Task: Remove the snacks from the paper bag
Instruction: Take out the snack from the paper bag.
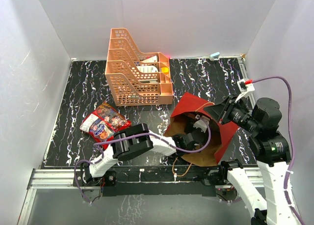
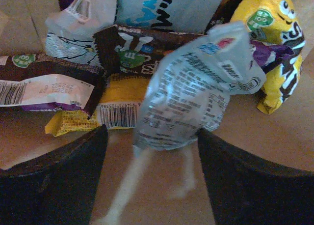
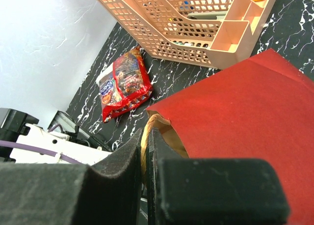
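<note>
The paper bag (image 1: 194, 107), dark red outside and brown inside, lies on its side with its mouth toward the near left. My left gripper (image 1: 194, 136) is inside the mouth. In the left wrist view it (image 2: 152, 139) is open, and the lower end of a silver packet (image 2: 191, 87) reaches between its fingertips. Behind lie a brown packet (image 2: 132, 50), a yellow packet (image 2: 277, 38) and other small wrappers. My right gripper (image 3: 145, 146) is shut on the bag's tan cord handle and holds it up. The large red snack bag (image 1: 104, 123) lies on the table left of the paper bag.
An orange lattice tray rack (image 1: 135, 70) holding items stands at the back, just behind the paper bag. White walls close in the left, back and right sides. The left arm's purple cable (image 1: 196, 149) loops across the bag's mouth.
</note>
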### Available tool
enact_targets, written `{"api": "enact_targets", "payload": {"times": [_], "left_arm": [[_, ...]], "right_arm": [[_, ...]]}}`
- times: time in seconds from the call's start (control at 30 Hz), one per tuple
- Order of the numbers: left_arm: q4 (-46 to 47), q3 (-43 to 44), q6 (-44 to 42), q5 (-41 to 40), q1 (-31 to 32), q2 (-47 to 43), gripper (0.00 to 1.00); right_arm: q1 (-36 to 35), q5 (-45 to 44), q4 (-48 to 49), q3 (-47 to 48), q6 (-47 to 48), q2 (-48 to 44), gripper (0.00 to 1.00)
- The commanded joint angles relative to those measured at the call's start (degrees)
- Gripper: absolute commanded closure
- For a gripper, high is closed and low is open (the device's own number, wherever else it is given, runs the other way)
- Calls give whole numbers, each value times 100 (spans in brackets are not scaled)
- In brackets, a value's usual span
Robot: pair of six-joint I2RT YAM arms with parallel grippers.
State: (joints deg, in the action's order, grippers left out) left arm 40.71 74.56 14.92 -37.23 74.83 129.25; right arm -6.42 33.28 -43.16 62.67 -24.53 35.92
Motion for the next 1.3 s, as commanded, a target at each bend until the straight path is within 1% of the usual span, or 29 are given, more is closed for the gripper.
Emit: {"api": "enact_targets", "payload": {"times": [0.0, 0.13, 0.2, 0.27, 0.4, 0.53, 0.57, 0.67, 0.77, 0.97, 1.2, 1.27], "left_arm": [[159, -38, 271, 144, -1, -196, 35], [261, -93, 301, 264, -3, -276, 58], [167, -62, 328, 310, -3, -303, 68], [63, -50, 361, 359, 3, -346, 75], [-11, -160, 406, 446, -1, -552, 86], [-172, -369, 426, 754, 3, -906, 98], [-260, -411, 448, 857, -3, -997, 100], [-527, -593, 564, 1330, -2, -1320, 100], [-754, -838, 688, 1612, 2, -1679, 100], [-1633, -1108, 845, 1945, 0, -2550, 100], [-2459, -1686, 951, 2243, 3, -3787, 100], [-2836, -1789, 917, 2317, -1, -4186, 100]], "right_arm": [[-4, -46, 178, 419, 34, 68, 93], [-8, -75, 94, 494, 70, 86, 93], [-6, -82, 65, 520, 72, 70, 93], [-10, -126, 49, 535, 69, 41, 93], [-8, -198, 7, 544, 89, 11, 93], [-9, -258, -52, 578, 117, 20, 93], [-2, -262, -52, 587, 123, 20, 93], [-8, -368, -84, 609, 140, 29, 93], [-9, -487, -107, 622, 163, 54, 93], [-9, -603, -211, 646, 304, 113, 93], [-10, -1135, -159, 440, 272, -81, 93], [-8, -1244, -92, 369, 193, -130, 93]]}}
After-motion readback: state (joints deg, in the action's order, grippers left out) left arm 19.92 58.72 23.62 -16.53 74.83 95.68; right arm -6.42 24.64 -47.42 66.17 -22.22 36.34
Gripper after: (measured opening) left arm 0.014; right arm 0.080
